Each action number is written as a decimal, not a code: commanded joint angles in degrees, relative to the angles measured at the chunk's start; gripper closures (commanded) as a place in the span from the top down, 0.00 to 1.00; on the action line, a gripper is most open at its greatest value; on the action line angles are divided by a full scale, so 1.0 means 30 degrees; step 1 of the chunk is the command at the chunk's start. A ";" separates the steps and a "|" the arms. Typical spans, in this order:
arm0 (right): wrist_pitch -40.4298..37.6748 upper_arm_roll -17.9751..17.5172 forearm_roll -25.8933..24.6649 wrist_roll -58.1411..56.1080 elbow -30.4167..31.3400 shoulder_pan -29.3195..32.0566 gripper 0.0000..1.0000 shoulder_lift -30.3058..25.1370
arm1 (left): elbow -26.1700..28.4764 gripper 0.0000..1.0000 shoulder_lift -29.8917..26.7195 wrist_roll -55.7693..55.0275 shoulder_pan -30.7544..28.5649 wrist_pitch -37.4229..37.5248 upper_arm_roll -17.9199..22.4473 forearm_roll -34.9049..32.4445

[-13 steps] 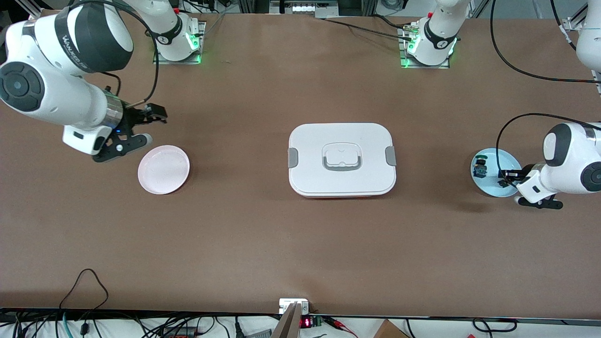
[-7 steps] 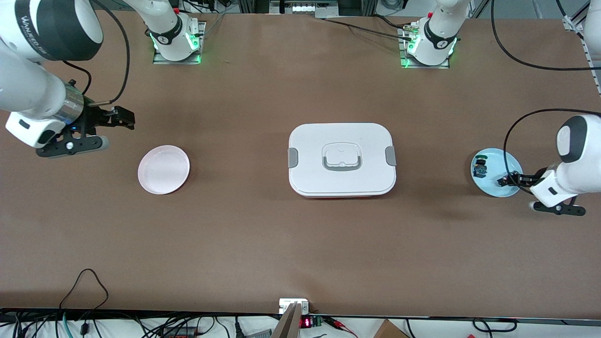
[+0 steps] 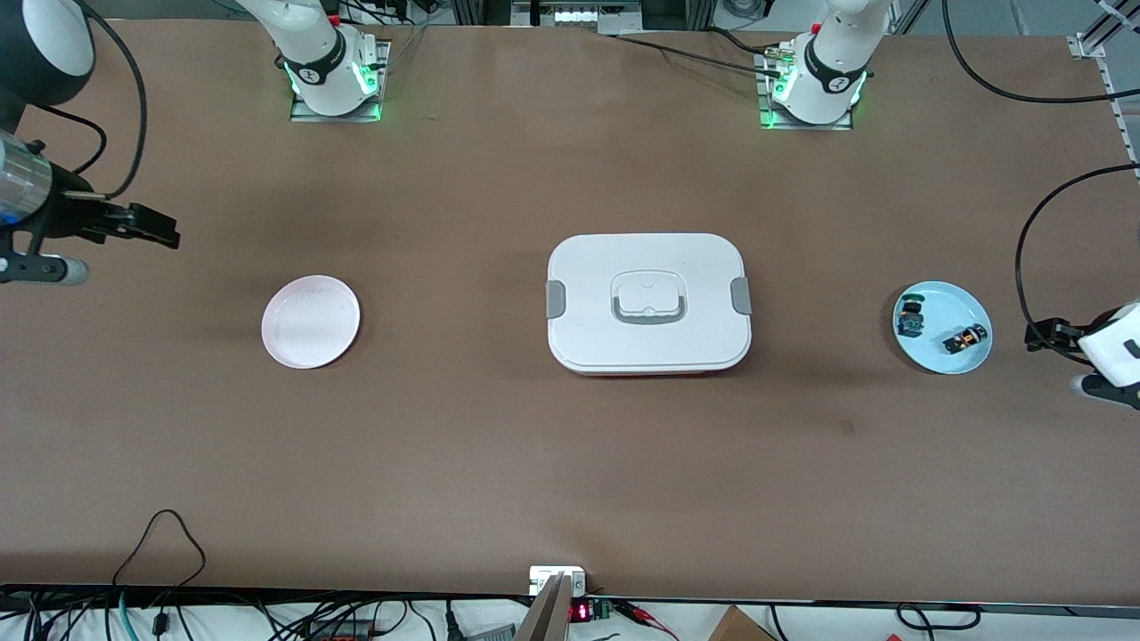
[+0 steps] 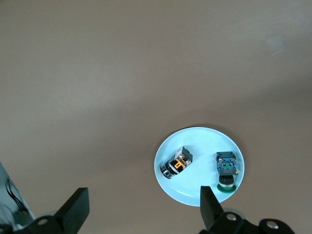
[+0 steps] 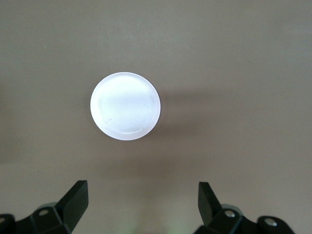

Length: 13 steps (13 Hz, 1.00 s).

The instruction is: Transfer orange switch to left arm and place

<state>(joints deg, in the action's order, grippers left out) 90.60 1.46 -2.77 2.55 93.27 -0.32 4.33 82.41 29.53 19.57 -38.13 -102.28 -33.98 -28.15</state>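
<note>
The orange switch (image 3: pixel 965 339) lies on its side in the light blue plate (image 3: pixel 932 361), beside a green-capped switch (image 3: pixel 910 318). The pink plate (image 3: pixel 311 321) seems empty; the white box (image 3: pixel 648 303) sits closed between them. The left gripper (image 4: pixel 141 209) hangs spread above the table's end; the right gripper (image 5: pixel 141 202) likewise.

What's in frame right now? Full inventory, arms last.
Box: 1, white with grey clasps, table centre.
Pink plate: 1, pale pink, toward the right arm's end.
Blue plate: 1, light blue, toward the left arm's end.
Orange switch: 1, orange and black, lying on the blue plate.
Green switch: 1, green cap, blue body, on the blue plate.
Table: 1, brown.
Left gripper: 1, black, open, beside the blue plate.
Right gripper: 1, black, open, at the right arm's end.
</note>
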 commanded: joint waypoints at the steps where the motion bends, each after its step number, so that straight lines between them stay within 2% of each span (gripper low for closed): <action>1: -0.0346 0.1710 -0.0220 0.0204 -0.0066 -0.2001 1.00 -0.0564 | -0.1361 1.00 0.0176 0.1152 0.0084 0.1219 -0.0972 0.0067; 3: -0.0756 0.1538 -0.0104 0.0233 -0.0183 -0.2120 1.00 -0.0799 | -0.2386 1.00 0.0176 0.1123 0.0113 0.2388 -0.1823 0.0038; 4: -0.0207 0.1536 -0.0016 0.0234 0.0339 -0.2091 1.00 -0.1206 | -0.2333 1.00 -0.0259 0.1210 0.0404 0.2539 -0.1827 0.0154; 6: 0.2130 0.1536 -0.0015 0.0234 0.2676 -0.2062 1.00 -0.2083 | -0.2157 1.00 -0.1724 0.0831 0.2417 0.2889 -0.0663 0.0359; 7: 0.2461 0.1536 -0.0015 0.0234 0.3123 -0.2090 1.00 -0.2350 | -0.2186 1.00 -0.2395 0.0830 0.3646 0.3385 0.0592 0.1201; 8: 0.2290 0.1536 -0.0015 0.0234 0.3069 -0.2091 1.00 -0.2382 | -0.2157 1.00 -0.2953 0.0801 0.4906 0.3651 0.2287 0.2950; 10: 0.1388 0.1594 -0.0044 -0.0028 0.2516 -0.1974 1.00 -0.2295 | -0.1837 1.00 -0.4241 0.0771 0.7629 0.3771 0.6268 0.5942; 13: 0.0532 0.1624 -0.0044 -0.0293 0.0584 -0.1886 1.00 -0.1447 | 0.0470 1.00 -0.6582 -0.0421 1.0622 0.3742 1.0699 0.9377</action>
<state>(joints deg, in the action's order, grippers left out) 94.20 6.07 -2.76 2.40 98.74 -5.90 -1.16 77.39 15.57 20.78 -11.09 -90.73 -9.35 -4.70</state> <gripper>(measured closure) 0.000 0.000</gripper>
